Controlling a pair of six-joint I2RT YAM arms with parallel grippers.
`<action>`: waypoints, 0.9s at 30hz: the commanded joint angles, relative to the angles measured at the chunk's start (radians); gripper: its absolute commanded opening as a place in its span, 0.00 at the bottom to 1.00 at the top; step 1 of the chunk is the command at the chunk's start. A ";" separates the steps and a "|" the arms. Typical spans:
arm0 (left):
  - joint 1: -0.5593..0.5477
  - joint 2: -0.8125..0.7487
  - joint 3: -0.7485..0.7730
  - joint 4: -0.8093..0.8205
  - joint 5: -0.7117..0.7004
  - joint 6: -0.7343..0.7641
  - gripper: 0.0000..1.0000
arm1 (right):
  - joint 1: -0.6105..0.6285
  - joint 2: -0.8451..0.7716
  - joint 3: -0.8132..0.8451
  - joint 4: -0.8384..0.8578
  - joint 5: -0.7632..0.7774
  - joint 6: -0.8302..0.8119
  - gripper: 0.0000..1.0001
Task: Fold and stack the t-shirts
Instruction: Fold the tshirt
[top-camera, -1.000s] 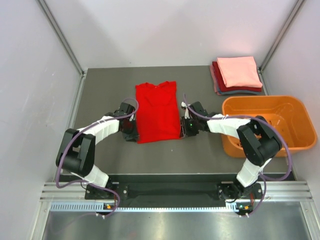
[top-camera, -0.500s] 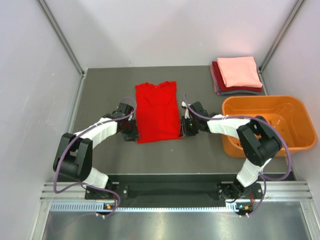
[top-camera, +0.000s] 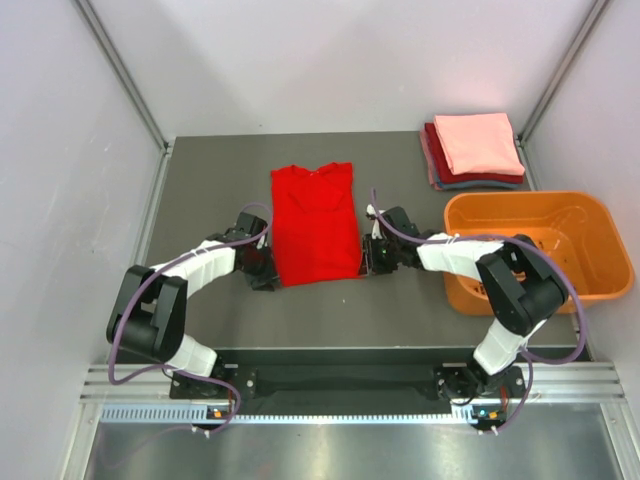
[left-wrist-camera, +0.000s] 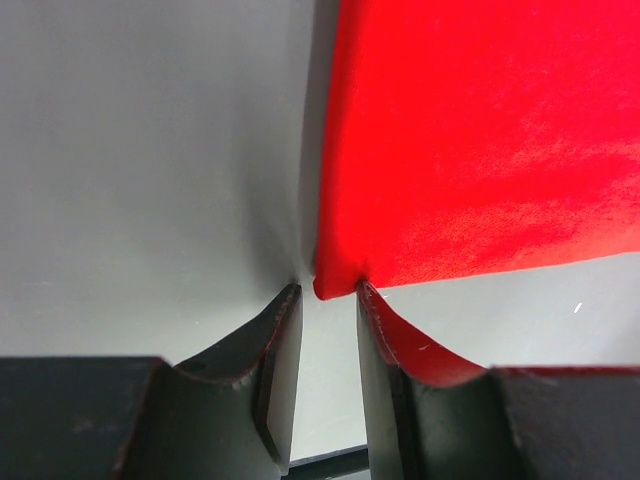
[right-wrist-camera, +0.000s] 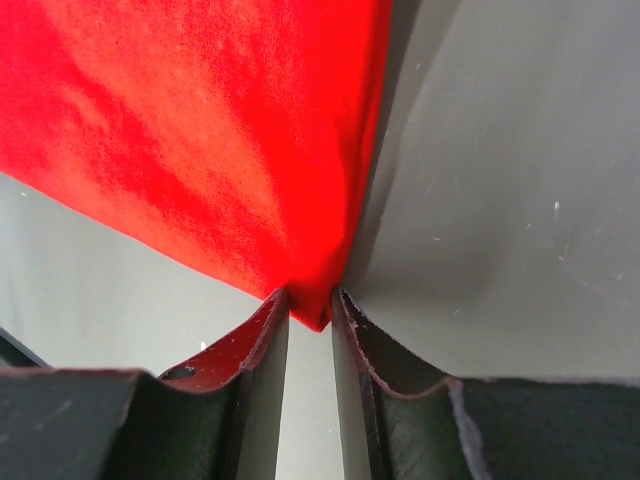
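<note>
Pinching red t-shirt (top-camera: 315, 225) corners, left tool (left-wrist-camera: 328, 292) and right tool (right-wrist-camera: 310, 300) nearly closed.

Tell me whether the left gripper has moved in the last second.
Yes, slightly: the left gripper has slid toward the table's near edge, ending at the red t-shirt's near-left corner.

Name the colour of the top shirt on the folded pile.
The top shirt is salmon-pink; best in top external view.

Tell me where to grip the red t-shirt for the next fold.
Pinch the red t-shirt at its two near hem corners, coming in low from each side edge: it lies flat, collar away, and those corners sit in the left gripper and right gripper.
</note>
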 joint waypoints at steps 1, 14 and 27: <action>0.003 0.003 -0.027 0.057 -0.032 -0.005 0.34 | 0.011 0.006 -0.042 -0.048 0.031 0.002 0.25; -0.019 -0.121 -0.024 0.013 -0.059 -0.031 0.00 | 0.011 -0.098 -0.089 -0.080 0.038 0.006 0.00; -0.256 -0.470 0.008 -0.290 -0.211 -0.151 0.00 | 0.066 -0.582 -0.275 -0.284 0.128 0.051 0.00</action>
